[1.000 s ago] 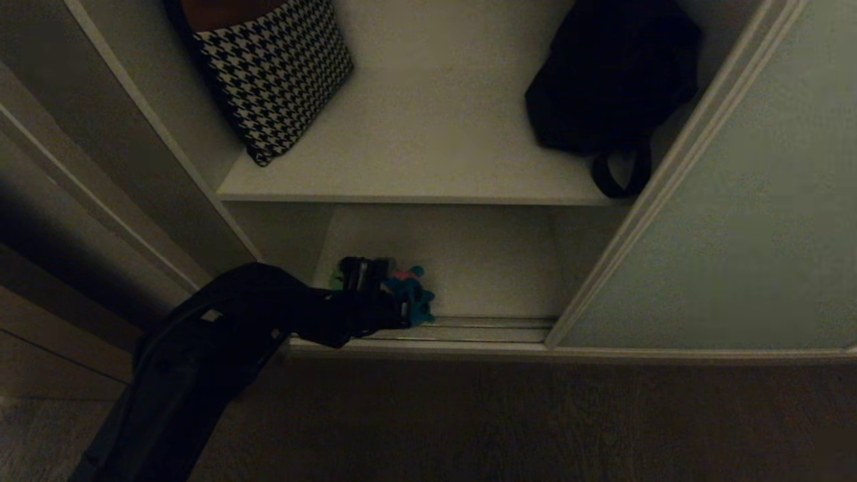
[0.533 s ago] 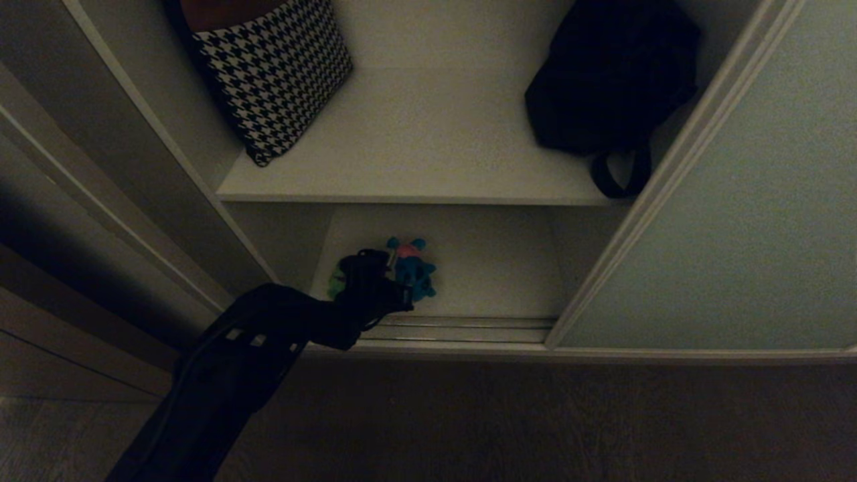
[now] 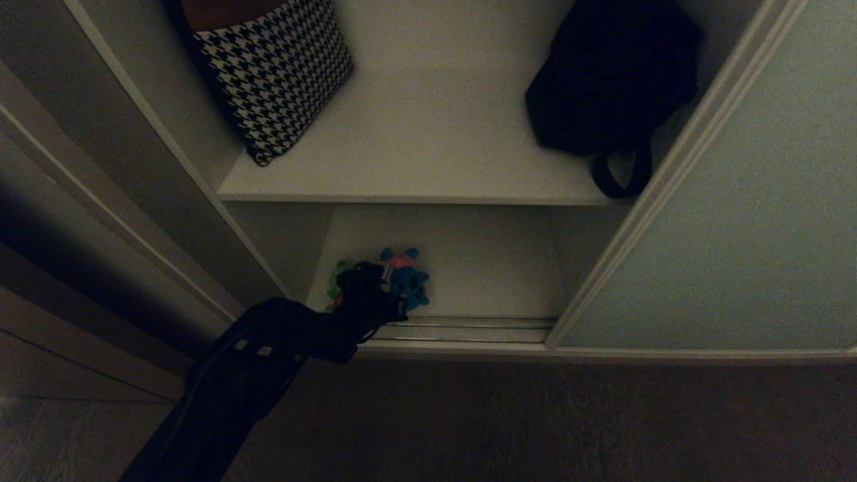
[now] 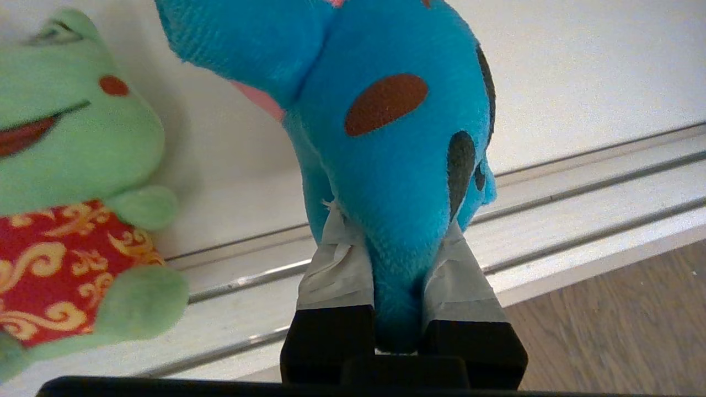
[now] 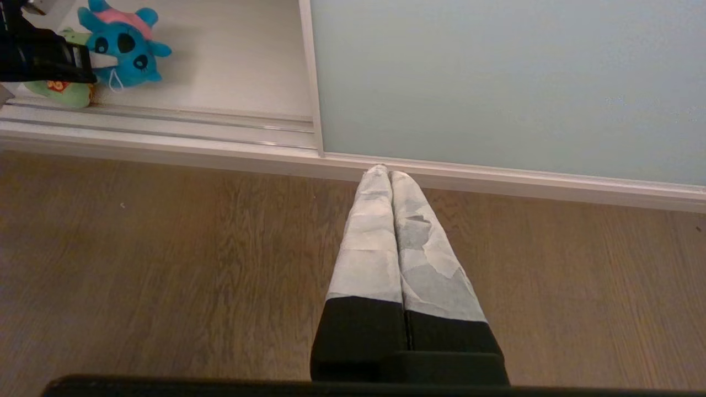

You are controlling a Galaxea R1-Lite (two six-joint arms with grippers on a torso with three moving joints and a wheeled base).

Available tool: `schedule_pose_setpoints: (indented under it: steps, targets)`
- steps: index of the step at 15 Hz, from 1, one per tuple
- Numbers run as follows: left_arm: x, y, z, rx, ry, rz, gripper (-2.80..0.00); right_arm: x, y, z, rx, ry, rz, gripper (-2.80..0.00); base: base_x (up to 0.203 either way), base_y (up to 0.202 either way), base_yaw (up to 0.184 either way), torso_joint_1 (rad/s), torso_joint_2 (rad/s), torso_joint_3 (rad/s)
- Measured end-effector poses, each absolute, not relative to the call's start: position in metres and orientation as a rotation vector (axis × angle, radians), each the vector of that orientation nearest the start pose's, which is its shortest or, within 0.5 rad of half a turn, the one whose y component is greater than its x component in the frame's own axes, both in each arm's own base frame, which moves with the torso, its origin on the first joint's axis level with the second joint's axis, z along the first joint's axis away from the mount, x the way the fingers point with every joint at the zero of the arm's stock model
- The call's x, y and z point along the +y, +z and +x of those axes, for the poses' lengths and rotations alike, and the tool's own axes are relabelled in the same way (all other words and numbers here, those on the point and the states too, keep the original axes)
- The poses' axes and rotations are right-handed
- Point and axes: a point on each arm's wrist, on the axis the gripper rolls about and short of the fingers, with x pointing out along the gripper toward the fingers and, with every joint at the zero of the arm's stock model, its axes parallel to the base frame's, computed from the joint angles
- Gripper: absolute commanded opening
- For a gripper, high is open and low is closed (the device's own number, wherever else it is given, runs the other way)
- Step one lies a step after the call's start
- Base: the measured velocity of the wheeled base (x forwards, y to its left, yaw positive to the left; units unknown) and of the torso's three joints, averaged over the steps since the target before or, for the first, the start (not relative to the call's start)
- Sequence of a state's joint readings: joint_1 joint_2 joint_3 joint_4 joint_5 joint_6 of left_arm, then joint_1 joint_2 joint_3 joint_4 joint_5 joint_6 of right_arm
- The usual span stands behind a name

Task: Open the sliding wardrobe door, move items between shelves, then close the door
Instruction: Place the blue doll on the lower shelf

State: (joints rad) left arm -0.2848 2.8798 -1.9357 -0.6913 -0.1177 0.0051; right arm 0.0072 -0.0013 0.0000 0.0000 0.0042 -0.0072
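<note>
Inside the open wardrobe, the left tool (image 4: 400,275) is clamped on the blue plush toy (image 4: 386,138) just above the bottom shelf (image 3: 495,268), beside a green frog plush (image 4: 71,209). On the upper shelf (image 3: 428,154) sit a houndstooth cushion (image 3: 274,73) and black bag (image 3: 609,80). Parked over the wood floor (image 5: 165,264), the right tool (image 5: 392,231) has its fingers together before the sliding wardrobe door (image 3: 743,227).

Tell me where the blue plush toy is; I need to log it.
In the head view the blue plush toy is low in the wardrobe's bottom compartment, left of centre, pinched in the left pincer beside a green plush toy, just behind the door track.
</note>
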Motion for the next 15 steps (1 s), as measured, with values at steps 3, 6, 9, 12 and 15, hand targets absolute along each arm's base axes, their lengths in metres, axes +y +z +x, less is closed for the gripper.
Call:
schedule_pose_setpoints:
  steps: [3,6,9,12,15]
  targets:
    - [-0.159,-0.046,0.529,0.253,-0.407,0.027,-2.8,0.0,0.075,-0.023,-0.001,0.011,-0.007,-2.8,0.108,0.0,0.0,0.0,0.0,0.004]
    - [-0.158,-0.046,0.53,0.251,-0.403,0.029,-2.8,0.0,0.075,-0.023,-0.001,0.011,-0.007,-2.8,0.068,0.0,0.002,0.002,0.0,-0.003]
    - [-0.158,-0.046,0.53,0.251,-0.403,0.026,-2.8,0.0,0.075,-0.023,-0.001,0.011,-0.007,-2.8,0.0,0.0,0.0,0.0,0.0,0.0]
    - [-0.151,-0.047,0.532,0.249,-0.39,0.018,-2.8,0.0,0.075,-0.023,-0.001,0.011,-0.007,-2.8,0.0,0.0,0.0,0.0,0.0,0.0]
    - [-0.149,-0.047,0.533,0.246,-0.386,0.025,0.0,0.0,0.075,-0.023,-0.001,0.011,-0.007,-2.8,0.0,0.0,0.0,0.0,0.0,0.0]
